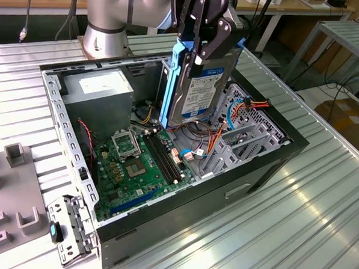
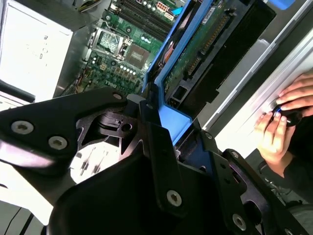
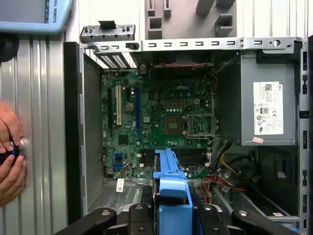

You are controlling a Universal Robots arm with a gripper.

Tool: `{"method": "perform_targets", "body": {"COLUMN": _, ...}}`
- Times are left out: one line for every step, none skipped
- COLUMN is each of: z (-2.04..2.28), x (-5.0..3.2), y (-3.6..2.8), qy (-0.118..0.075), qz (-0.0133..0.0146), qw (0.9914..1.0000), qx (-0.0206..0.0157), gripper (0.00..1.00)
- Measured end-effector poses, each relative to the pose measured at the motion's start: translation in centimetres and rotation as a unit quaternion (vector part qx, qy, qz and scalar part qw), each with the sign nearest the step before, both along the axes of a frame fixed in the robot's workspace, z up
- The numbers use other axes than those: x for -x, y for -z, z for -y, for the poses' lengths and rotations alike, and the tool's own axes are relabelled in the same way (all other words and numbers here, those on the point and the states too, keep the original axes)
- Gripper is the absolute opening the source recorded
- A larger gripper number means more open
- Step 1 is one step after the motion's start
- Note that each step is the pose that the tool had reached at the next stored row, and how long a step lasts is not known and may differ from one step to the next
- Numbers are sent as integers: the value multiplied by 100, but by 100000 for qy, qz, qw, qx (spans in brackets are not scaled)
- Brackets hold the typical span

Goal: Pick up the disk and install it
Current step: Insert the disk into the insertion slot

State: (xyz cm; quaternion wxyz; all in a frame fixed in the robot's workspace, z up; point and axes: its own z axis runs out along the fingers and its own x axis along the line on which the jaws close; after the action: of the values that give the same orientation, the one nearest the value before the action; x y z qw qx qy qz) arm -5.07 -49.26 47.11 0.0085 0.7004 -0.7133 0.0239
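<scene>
Ribbed metal tabletop (image 1: pixel 282 236), with the open computer case (image 1: pixel 181 222) sitting on it. A small metal bracket (image 1: pixel 72 228) lies just beside the case's corner, a grey fixture plate (image 1: pixel 7 204) farther out, and the arm's base (image 1: pixel 106 40) stands behind the case.

We see the gripper (image 1: pixel 200 48) covering the top of the disk (image 1: pixel 200 90), and the arm (image 1: pixel 110 16) is cut off by the exterior view's upper edge. In the first wrist view the disk stands edge-on, its label hidden. A person's hand (image 3: pixel 11 178) is cropped at that picture's edge; it rests against a small dark thing (image 3: pixel 7 155), perhaps a knob, too small to tell.
</scene>
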Motion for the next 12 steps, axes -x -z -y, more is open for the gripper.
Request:
{"method": "perform_targets", "body": {"z": 0, "x": -4, "y": 0, "qy": -1, "qz": -4, "qw": 100000, "qx": 22, "gripper": 37}}
{"method": "perform_targets", "body": {"z": 0, "x": -4, "y": -1, "qy": 6, "qz": -7, "qw": 100000, "qx": 34, "gripper": 37}}
{"method": "perform_targets", "body": {"z": -1, "x": -6, "y": 0, "qy": 2, "qz": -2, "qw": 100000, "qx": 30, "gripper": 37}}
{"method": "perform_targets", "body": {"z": -1, "x": -8, "y": 0, "qy": 0, "qz": -3, "qw": 100000, "qx": 30, "gripper": 37}}
{"method": "perform_targets", "body": {"z": -1, "x": -8, "y": 0, "qy": 0, "qz": -3, "qw": 100000, "qx": 30, "gripper": 37}}
{"method": "perform_targets", "body": {"z": -1, "x": -9, "y": 0, "qy": 1, "qz": -3, "qw": 100000, "qx": 31, "gripper": 37}}
{"method": "perform_targets", "body": {"z": -1, "x": -9, "y": 0, "qy": 3, "qz": -2, "qw": 100000, "qx": 29, "gripper": 37}}
{"method": "perform_targets", "body": {"z": -1, "x": -9, "y": 0, "qy": 0, "qz": -4, "qw": 100000, "qx": 31, "gripper": 37}}
{"method": "perform_targets", "body": {"z": -1, "x": -10, "y": 1, "qy": 1, "qz": -4, "qw": 100000, "qx": 28, "gripper": 37}}
{"method": "perform_targets", "body": {"z": -1, "x": -10, "y": 1, "qy": 3, "qz": -2, "qw": 100000, "qx": 29, "gripper": 37}}
{"method": "perform_targets", "body": {"z": -1, "x": -10, "y": 1, "qy": -2, "qz": -3, "qw": 100000, "qx": 30, "gripper": 37}}
{"method": "perform_targets", "body": {"z": 0, "x": -10, "y": 1, "qy": -1, "qz": -2, "qw": 100000, "qx": 29, "gripper": 37}}
